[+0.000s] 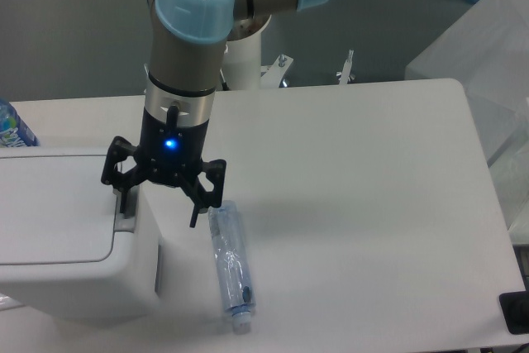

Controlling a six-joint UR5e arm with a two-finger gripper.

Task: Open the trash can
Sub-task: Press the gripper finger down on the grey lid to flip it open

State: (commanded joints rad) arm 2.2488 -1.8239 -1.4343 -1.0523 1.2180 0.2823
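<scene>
Pincer (pixel 159 206) hangs spread wide and empty, one finger over the trash can's grey tab (pixel 126 219), the other off its right side. That trash can (pixel 70 241), at the desk's left edge, looks like light, stiff, smooth plastic; it could slide, so I judge pressing the tab down beats gripping it. Right of the can lies a clear bottle (pixel 230 264). Beyond it the white desk (pixel 372 204) gives ample room.
</scene>
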